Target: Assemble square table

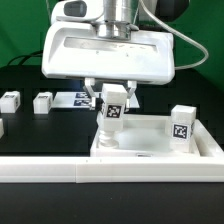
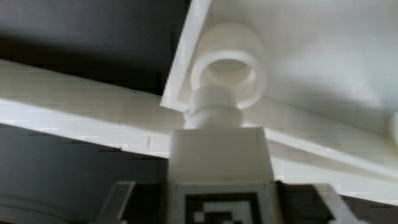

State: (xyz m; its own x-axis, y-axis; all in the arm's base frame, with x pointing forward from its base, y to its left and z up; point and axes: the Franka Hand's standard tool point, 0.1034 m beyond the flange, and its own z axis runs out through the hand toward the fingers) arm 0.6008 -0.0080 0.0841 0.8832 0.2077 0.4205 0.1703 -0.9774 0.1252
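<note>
Exterior view
Gripper: the two-finger gripper (image 1: 113, 98) points down at a tilt; its fingers (image 1: 99, 96) are clamped from both sides on a small white block leg with a black-and-white tag (image 1: 113, 112)
Held leg: it is upright, with the tag facing the camera, and its lower end is at the slab corner on the exterior view's left
Slab: the large white plastic square slab with a rim (image 1: 150, 152) lies flat on the black table (image 1: 40, 130), just behind the long white border wall (image 1: 60, 172)
Second leg: one more white tagged block leg (image 1: 182, 123) stands upright on the slab, at the exterior view's right
Loose legs: a small white leg (image 1: 10, 100) and another one (image 1: 42, 101) rest on the table at the exterior view's left, well apart from the slab
Marker board: the thin flat white marker board (image 1: 70, 98) lies behind the gripper

Wrist view
Held leg: the tagged block (image 2: 217, 170) fills the lower middle, and its round pin (image 2: 210, 100) meets the round corner socket (image 2: 228, 65)
Depth of pin: I cannot tell how far it sits inside
Slab: the white rim (image 2: 107, 95) runs across behind the leg
</note>
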